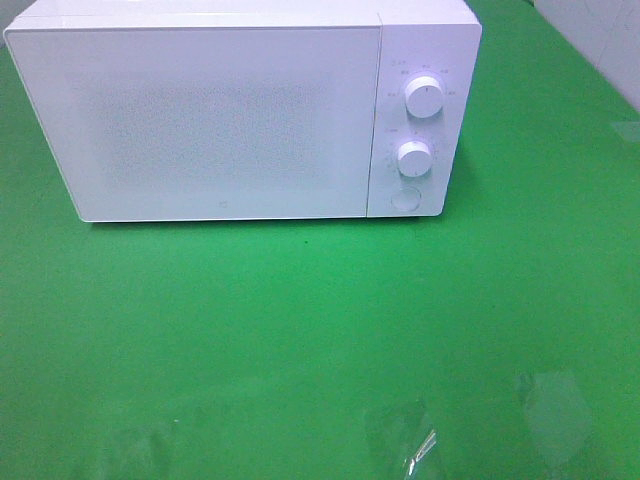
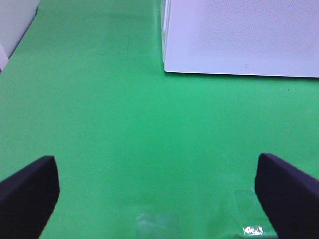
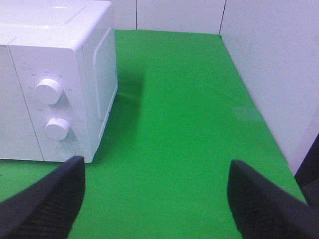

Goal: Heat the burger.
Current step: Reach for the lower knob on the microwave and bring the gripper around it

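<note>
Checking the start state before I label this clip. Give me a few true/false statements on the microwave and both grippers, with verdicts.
1. The microwave has its door closed. True.
2. The burger sits on the green table cover in front of the microwave. False: no burger shows in any view.
3. The left gripper has its fingers spread with nothing between them. True.
4. The right gripper is shut on a knob. False: it is open, holds nothing, and is clear of the microwave.
5. The control panel carries an upper knob and a lower knob, right of the door in the exterior high view. True.
</note>
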### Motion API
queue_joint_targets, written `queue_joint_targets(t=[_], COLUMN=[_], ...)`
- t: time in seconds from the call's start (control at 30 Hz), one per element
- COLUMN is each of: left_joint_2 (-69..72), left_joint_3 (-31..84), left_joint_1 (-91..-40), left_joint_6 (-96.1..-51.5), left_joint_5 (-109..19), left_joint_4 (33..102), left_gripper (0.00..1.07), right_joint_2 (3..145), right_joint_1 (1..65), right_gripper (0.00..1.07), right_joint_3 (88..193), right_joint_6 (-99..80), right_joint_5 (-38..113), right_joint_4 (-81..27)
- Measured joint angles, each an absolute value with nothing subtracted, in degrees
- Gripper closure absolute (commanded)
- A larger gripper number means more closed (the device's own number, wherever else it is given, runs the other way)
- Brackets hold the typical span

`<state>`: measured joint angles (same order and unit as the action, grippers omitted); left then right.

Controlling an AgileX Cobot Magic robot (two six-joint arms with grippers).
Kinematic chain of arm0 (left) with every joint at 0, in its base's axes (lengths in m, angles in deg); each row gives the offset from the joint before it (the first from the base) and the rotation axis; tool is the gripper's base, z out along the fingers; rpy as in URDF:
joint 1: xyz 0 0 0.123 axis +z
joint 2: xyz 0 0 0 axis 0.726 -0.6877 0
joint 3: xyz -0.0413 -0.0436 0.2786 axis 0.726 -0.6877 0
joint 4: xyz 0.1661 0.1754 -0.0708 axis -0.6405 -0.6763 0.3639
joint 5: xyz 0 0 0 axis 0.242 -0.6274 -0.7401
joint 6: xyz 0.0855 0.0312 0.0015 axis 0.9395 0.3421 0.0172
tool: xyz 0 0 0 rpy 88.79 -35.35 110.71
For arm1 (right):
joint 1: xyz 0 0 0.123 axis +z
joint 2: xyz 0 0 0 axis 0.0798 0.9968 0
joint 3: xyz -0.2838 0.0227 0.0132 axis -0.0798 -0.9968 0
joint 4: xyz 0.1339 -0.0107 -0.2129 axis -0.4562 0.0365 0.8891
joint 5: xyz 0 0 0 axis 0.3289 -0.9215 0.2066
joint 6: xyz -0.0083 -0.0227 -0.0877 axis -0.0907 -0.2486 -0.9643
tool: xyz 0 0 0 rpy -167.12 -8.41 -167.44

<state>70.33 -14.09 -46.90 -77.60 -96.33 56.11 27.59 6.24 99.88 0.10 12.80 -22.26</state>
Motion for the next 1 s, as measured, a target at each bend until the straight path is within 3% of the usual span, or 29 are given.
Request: queue_joint_targets(t=[1.0], left_joint_2=[70.33], left_joint_3=[-14.09], left_joint_1=[-46.9], left_joint_6=[-77.6], left_joint_5=[-96.33], left_joint_4=[56.11], left_gripper=[0.06], right_joint_2=[61.85], right_joint_1=[6.24], right_gripper=[0.32], right_joint_3=[90.31], right_joint_6=[1.82], right_joint_5=[58.58], right_joint_4=[-22.31])
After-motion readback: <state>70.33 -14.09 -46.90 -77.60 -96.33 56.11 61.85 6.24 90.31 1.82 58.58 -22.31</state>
